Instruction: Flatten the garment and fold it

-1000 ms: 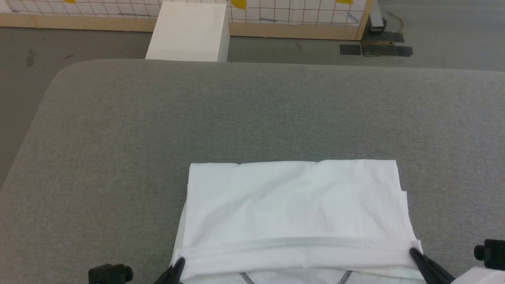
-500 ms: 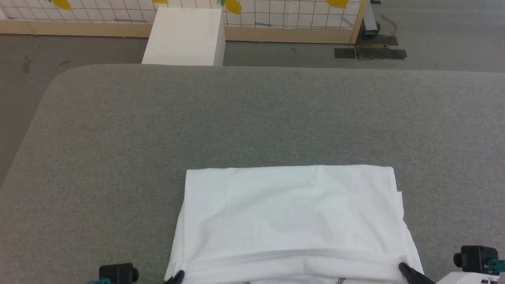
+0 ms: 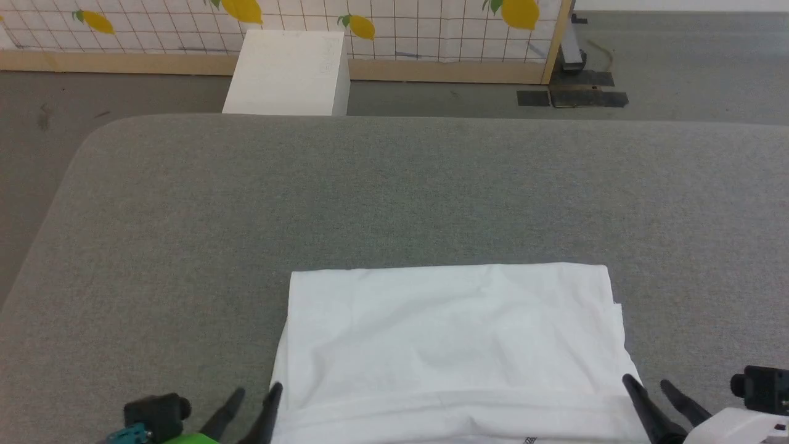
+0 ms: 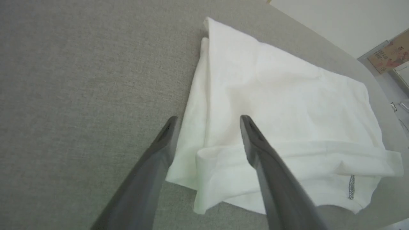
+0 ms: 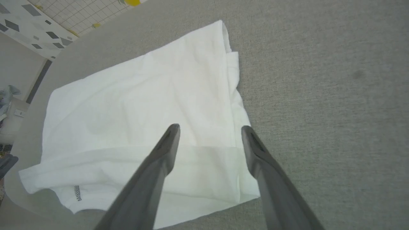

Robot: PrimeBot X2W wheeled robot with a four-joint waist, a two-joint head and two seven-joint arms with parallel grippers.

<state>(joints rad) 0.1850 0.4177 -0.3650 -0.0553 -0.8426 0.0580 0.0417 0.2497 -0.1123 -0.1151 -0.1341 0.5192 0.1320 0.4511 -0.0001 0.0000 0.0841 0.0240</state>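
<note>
Garment [image 3: 450,345] folded, near edge cut off; left pincer [image 3: 259,390] and right pincer [image 3: 645,380] gape, seemingly empty.

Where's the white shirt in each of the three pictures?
Head view: the shirt lies at the bottom middle, on the grey table.
Left wrist view: it lies across the middle and right.
Right wrist view: it spreads over the left and middle.
Shared landmark: the folded band across the shirt's near edge, seen in both wrist views too.
</note>
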